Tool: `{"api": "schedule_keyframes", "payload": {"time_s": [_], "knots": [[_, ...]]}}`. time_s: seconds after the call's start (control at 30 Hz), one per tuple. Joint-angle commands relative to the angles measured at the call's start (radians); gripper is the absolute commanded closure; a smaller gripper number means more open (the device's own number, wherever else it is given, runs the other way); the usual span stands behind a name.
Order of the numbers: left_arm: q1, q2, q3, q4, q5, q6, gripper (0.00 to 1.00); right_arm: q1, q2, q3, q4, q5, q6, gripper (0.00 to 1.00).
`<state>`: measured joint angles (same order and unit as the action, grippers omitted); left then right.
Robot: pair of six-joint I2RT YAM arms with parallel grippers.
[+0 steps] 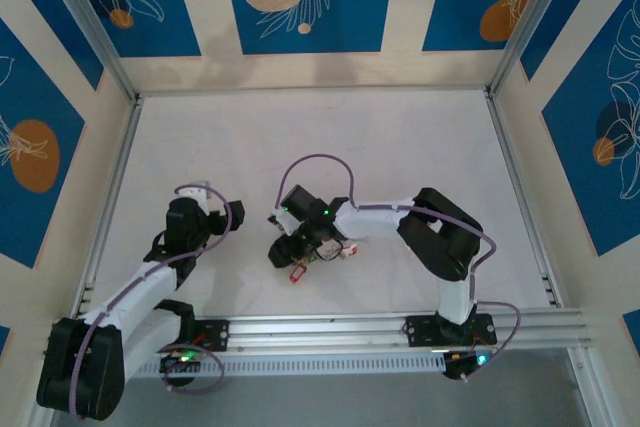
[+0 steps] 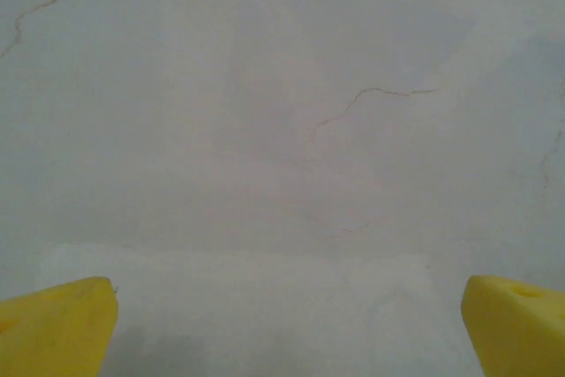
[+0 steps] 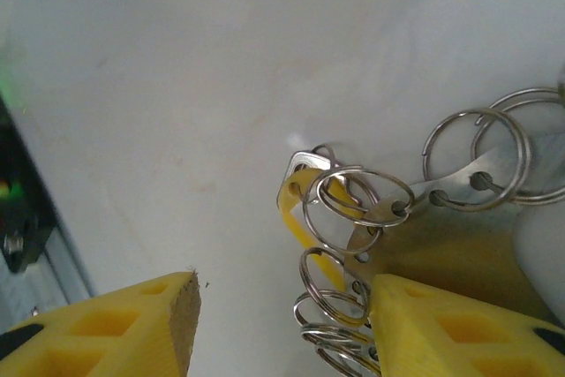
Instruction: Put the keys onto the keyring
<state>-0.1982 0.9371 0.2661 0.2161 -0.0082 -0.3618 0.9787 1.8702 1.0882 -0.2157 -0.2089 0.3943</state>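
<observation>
My right gripper [image 3: 284, 293] hangs low over the table with its yellow jaws apart and some wire rings in the gap. Against the inner side of its right finger lies the keyring [image 3: 455, 184], a silvery bunch of wire rings hooked into a flat metal strip. A small silvery key [image 3: 307, 163] with a yellow tag [image 3: 296, 209] lies at the bunch's far end. From above, the right gripper [image 1: 300, 247] covers most of the bunch, and a red tag [image 1: 297, 273] pokes out on its near side. My left gripper [image 2: 287, 333] is open over bare table, off to the left [image 1: 200, 194].
The white tabletop [image 1: 400, 147] stretches far behind both arms. An aluminium rail [image 1: 330, 327] runs along the near edge, and patterned walls close the other sides. A dark part of the rail [image 3: 22, 218] sits at the left of the right wrist view.
</observation>
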Motion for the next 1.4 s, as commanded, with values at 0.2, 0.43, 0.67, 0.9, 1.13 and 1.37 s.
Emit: {"api": "schedule_keyframes", "payload": {"time_s": [0.2,0.43,0.67,0.9,1.13,1.37], "knots": [[0.012,-0.019,-0.002,0.003,0.007,-0.017,0.00,0.048,-0.281,-0.160,-0.137,0.155,0.057,0.45],[0.012,-0.015,0.000,0.008,0.019,-0.012,0.00,0.093,-0.306,-0.187,-0.163,0.241,0.193,0.50],[0.011,-0.016,-0.001,0.007,0.014,-0.015,0.00,0.238,-0.095,0.085,-0.547,0.644,0.460,0.35],[0.012,-0.009,0.004,0.003,0.013,-0.014,0.00,0.245,-0.014,0.109,-0.605,0.685,0.466,0.32],[0.012,-0.006,0.005,0.005,0.019,-0.012,0.00,0.228,-0.112,0.010,-0.472,0.599,0.401,0.34],[0.011,0.008,0.007,0.029,0.073,0.006,0.00,0.103,-0.340,-0.172,-0.236,0.411,0.257,0.47]]}}
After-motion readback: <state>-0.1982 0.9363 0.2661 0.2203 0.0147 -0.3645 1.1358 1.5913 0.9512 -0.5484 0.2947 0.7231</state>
